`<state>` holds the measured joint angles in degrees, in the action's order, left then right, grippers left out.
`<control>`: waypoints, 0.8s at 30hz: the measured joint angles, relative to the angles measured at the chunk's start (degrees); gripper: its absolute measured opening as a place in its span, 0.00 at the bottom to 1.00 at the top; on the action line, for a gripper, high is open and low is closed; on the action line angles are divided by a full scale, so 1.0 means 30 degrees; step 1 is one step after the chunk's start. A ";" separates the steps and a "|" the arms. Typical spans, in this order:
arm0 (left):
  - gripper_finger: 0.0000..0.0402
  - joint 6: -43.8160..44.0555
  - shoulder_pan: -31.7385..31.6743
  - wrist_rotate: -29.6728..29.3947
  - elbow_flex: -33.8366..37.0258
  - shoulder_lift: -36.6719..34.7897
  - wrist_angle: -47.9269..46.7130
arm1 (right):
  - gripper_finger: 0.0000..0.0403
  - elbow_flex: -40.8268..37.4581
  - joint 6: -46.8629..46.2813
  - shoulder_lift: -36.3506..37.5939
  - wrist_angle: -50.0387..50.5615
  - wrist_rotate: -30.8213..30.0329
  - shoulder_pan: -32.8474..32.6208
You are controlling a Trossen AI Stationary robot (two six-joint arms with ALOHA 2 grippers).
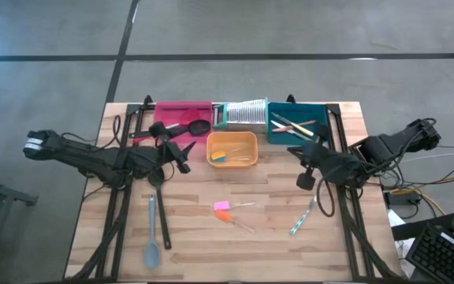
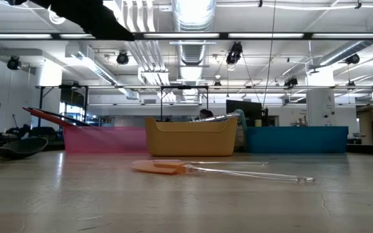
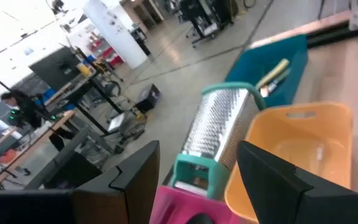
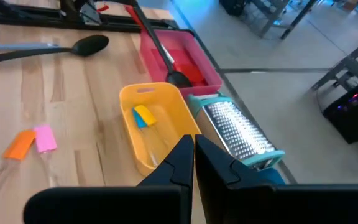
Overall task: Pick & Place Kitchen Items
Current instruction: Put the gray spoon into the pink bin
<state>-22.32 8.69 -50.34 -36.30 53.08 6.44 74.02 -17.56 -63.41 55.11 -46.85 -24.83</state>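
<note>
My right gripper point(image 4: 193, 163) hovers closed and empty over the table's right side; my left gripper point(image 3: 197, 174) waits, jaws apart, near the pink tray point(image 1: 181, 113). The nearest item, a green-handled knife point(image 1: 302, 218), lies close beside me. Open first, then descend aligned across its handle.

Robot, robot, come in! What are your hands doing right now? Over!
Left gripper open, empty, near pink tray. Right gripper shut, empty. Grey-blue spoon loose on table. Nothing blocking.
</note>
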 joint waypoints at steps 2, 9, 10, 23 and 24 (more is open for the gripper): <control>0.54 -0.0038 0.0001 -0.0466 -0.0019 -0.0007 0.0326 | 0.02 0.0000 -0.0002 0.0146 0.0015 -0.0153 -0.0070; 0.54 0.0380 0.0350 -0.0985 -0.0775 -0.0007 -0.1704 | 0.02 -0.0073 -0.0335 0.0266 0.0738 -0.0252 -0.0062; 0.54 0.0466 0.0481 -0.1182 -0.1082 -0.0007 -0.2121 | 0.02 -0.0073 -0.0524 0.0266 0.0894 -0.0250 -0.0062; 0.54 0.3850 0.3692 0.7579 -0.5611 0.0325 -1.3855 | 0.02 -0.0559 -0.0656 0.0266 0.1129 -0.0255 -0.0062; 0.54 0.3786 0.3902 0.8405 -0.5765 0.0382 -1.4841 | 0.02 -0.0601 -0.0656 0.0266 0.1129 -0.0263 -0.0062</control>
<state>-10.96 20.39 -25.13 -53.60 54.23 -38.09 72.22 -19.53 -62.61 58.50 -47.64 -25.02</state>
